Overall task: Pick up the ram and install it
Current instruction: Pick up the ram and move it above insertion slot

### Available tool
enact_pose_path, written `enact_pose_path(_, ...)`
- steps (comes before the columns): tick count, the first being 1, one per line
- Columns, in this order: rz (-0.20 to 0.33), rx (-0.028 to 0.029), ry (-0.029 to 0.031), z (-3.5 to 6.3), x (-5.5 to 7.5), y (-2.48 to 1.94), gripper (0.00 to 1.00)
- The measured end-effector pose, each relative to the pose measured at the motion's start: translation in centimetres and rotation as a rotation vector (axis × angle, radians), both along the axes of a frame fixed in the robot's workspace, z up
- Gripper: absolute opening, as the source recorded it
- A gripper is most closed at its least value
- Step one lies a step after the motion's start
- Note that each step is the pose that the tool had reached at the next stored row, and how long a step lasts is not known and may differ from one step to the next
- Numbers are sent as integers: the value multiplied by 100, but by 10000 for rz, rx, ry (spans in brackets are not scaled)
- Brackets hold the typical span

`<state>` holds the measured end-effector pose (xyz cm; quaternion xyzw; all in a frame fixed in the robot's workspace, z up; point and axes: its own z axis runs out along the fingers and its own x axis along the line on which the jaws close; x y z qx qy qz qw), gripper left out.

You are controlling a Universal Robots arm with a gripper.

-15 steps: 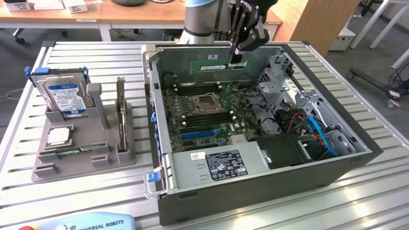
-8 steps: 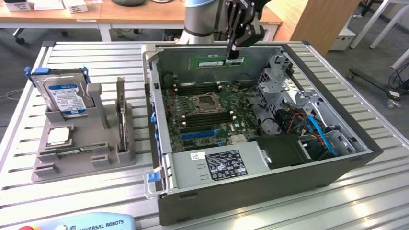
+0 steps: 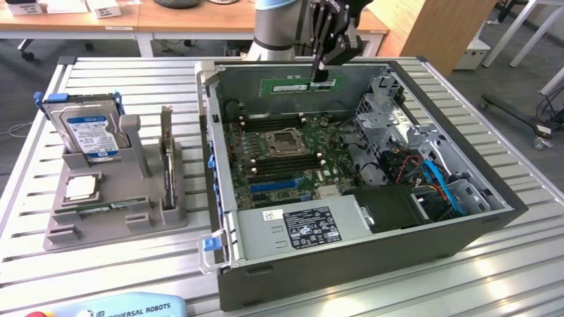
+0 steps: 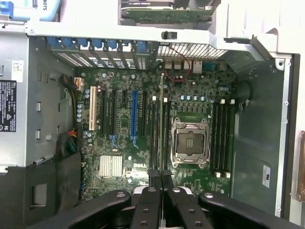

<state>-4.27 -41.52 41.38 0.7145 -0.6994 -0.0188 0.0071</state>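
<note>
The gripper (image 3: pixel 321 74) is seen above the far side of the open case (image 3: pixel 352 264), with its fingers drawn almost fully together on the ram (image 3: pixel 291 86). The green stick is pinched near one end and held level, long edge down. Most of its length reaches out toward the exterior view's left. It is held clear of the motherboard (image 3: pixel 282 158) and is seen against the case's far wall. No contact with any slot is shown.

In the wrist view the two black fingers (image 4: pixel 155 179) are seen side by side with hardly any gap, directly over the board. The black memory slots (image 4: pixel 159 133) just beside the socket (image 4: pixel 190 143) lie in line with them. More slots (image 4: pixel 221 138) are set on the socket's other side. The socket is seen open, its metal frame bare.

To the exterior view's left of the case, well apart from the gripper, a grey holder (image 3: pixel 150 211) is placed on the slatted table (image 3: pixel 123 86). A hard drive (image 3: pixel 88 132) with a blue-white label is stood upright in the holder. A small square silver chip (image 3: pixel 81 187) is laid flat in front of the drive. A second stick (image 3: pixel 92 210) (alike in colour and shape to the one being held) is stood on its long edge near the holder's front edge. A thin board (image 3: pixel 166 152) is stood on edge along the holder's case-facing side. What kind of board it is cannot be told.
</note>
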Motion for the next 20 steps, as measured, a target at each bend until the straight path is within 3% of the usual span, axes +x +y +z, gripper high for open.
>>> enact_pose_path(12,0,0,0,-212,0,0,12)
enact_pose_path(20,-1,-2,1,-294,0,0,12)
